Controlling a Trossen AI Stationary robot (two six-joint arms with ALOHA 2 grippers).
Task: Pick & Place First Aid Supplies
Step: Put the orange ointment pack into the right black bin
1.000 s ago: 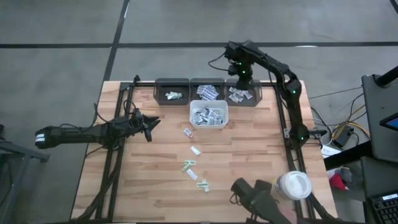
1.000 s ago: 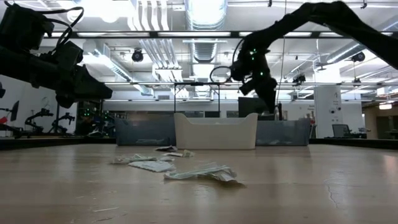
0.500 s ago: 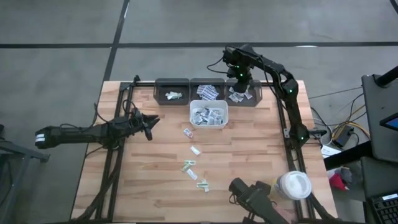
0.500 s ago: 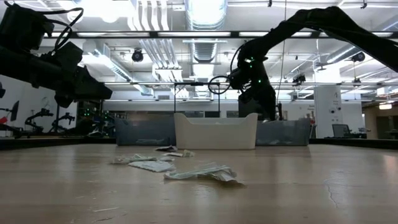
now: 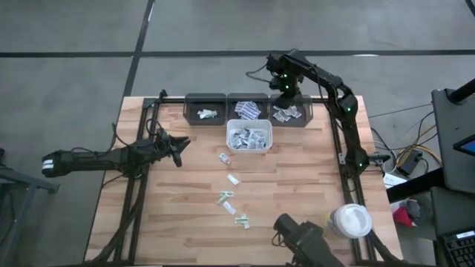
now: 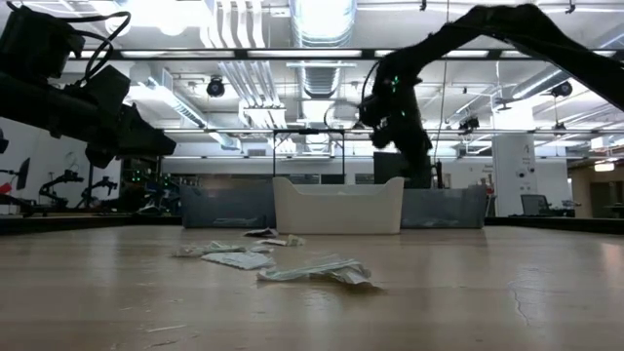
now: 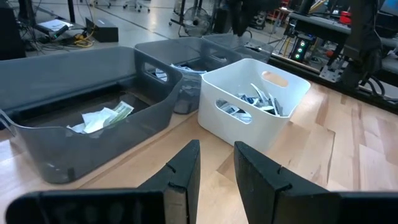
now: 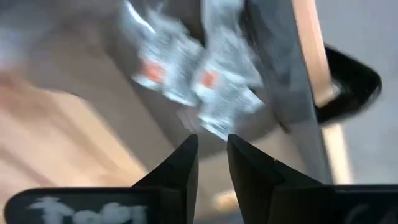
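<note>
Several loose sachets of first aid supplies [image 5: 233, 179] lie flat on the wooden table between the white bin [image 5: 249, 138] and the near edge. They show in the low view as a small heap [image 6: 292, 268]. The white bin and three grey bins [image 5: 205, 110] at the far edge hold more sachets. My right gripper [image 8: 211, 155] points down over the right grey bin [image 5: 289, 113], open, with nothing between its fingers and sachets [image 8: 217, 99] below it. My left gripper [image 7: 216, 168] hovers open and empty at the table's left [image 5: 180, 148], facing the bins.
A white round lidded tub [image 5: 351, 221] stands at the near right corner, with a dark device [image 5: 297, 233] beside it at the near edge. Black frame rails [image 5: 133, 193] run along the table's left and right sides. Bare wood lies around the loose sachets.
My right gripper has stayed over the right grey bin and has rolled a little about its downward line.
</note>
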